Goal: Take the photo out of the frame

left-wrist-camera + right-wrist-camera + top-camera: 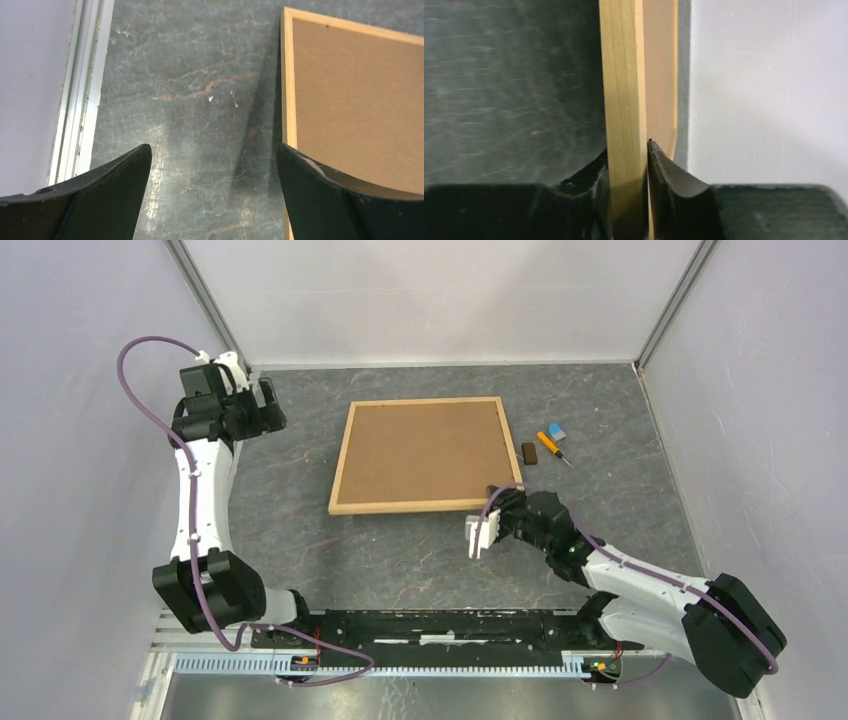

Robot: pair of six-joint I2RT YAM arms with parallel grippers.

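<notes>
At centre of top view, rectangular light-wood frame [420, 453] is tilted, brown fibreboard back up; photo unseen. Your right gripper [626, 150] clamps its lower-right rim; left gripper [214, 147] gapes, upper left. Likely step: lowering frame. Next: free backing.

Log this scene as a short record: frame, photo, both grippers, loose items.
frame: back side up, tilted, its near edge held off the table
photo: not in view
right gripper: shut on the frame's wooden rim at its near right corner
left gripper: open, over the table left of the frame, touching nothing
loose items: brown block, orange-handled screwdriver and small blue item, right of the frame
</notes>
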